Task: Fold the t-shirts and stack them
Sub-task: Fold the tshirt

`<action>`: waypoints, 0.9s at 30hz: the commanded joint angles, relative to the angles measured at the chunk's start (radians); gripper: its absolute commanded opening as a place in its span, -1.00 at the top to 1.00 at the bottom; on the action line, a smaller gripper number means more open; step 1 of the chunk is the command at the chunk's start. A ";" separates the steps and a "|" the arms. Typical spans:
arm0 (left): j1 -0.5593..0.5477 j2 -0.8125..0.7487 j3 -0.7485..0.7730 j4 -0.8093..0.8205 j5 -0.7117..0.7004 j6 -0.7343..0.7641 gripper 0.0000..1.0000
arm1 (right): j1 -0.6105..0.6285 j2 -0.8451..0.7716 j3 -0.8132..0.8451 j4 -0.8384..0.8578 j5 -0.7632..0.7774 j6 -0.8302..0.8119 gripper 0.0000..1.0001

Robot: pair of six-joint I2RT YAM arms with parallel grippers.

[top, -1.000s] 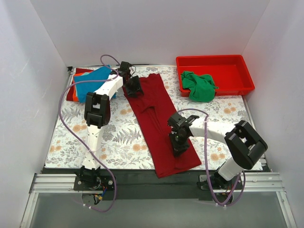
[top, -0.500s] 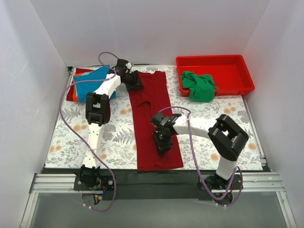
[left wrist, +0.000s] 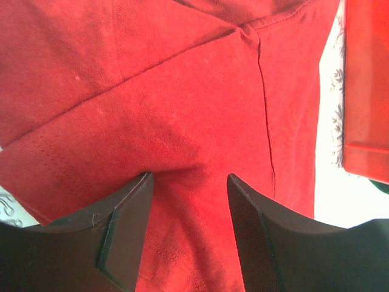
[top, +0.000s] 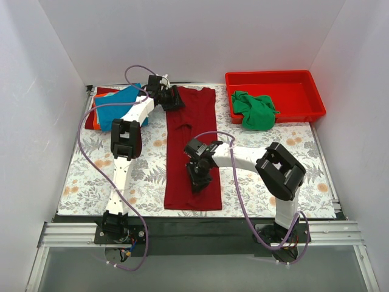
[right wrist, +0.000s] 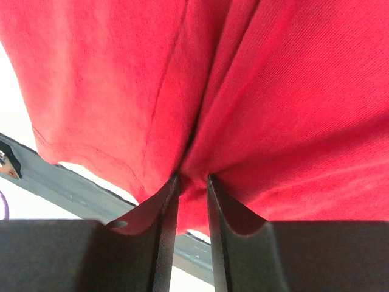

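Note:
The large dark red t-shirt [top: 194,121] lies as a long narrow strip down the middle of the floral table cloth [top: 130,176]. My left gripper [top: 173,100] is at its far left corner, fingers set on a pucker of the cloth [left wrist: 182,91], gripper [left wrist: 189,177]. My right gripper [top: 197,178] is shut on a bunched fold near the shirt's near end [right wrist: 273,91], gripper [right wrist: 193,177]. The green t-shirt [top: 255,109] lies crumpled in the red tray [top: 298,82]. The blue t-shirt [top: 121,103] lies on the orange [top: 96,104] and red [top: 104,91] ones at the far left.
The red tray stands at the far right corner, and its side shows in the left wrist view [left wrist: 364,91]. White walls close in the left, back and right. The dark front rail [right wrist: 73,194] runs just beyond the shirt's near hem.
The right gripper has dragged the shirt's near end to the left, so the shirt has swung from slanting to straight. The left gripper has moved slightly farther back with the far end.

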 commanded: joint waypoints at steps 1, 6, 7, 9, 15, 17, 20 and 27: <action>0.031 0.053 0.014 -0.003 -0.091 0.030 -0.05 | 0.017 0.002 0.051 -0.033 0.009 -0.005 0.36; 0.031 -0.060 0.022 0.011 -0.070 -0.005 -0.09 | 0.038 -0.099 0.117 -0.133 0.042 -0.018 0.33; 0.031 -0.108 0.023 0.011 -0.065 -0.011 -0.10 | 0.040 -0.121 0.117 -0.145 0.046 -0.015 0.32; 0.031 -0.162 0.017 0.006 -0.063 -0.022 -0.11 | 0.040 -0.197 0.088 -0.170 0.075 -0.007 0.32; 0.028 -0.503 -0.237 -0.060 -0.102 -0.050 -0.11 | 0.038 -0.380 -0.127 -0.214 0.147 0.005 0.27; 0.018 -0.597 -0.429 -0.071 -0.131 -0.058 -0.11 | 0.038 -0.420 -0.182 -0.220 0.144 0.007 0.27; -0.014 -0.784 -0.642 -0.100 -0.204 -0.050 -0.11 | 0.038 -0.463 -0.260 -0.220 0.163 0.005 0.25; -0.081 -1.206 -1.216 -0.143 -0.246 -0.125 -0.10 | 0.014 -0.495 -0.345 -0.193 0.206 -0.022 0.12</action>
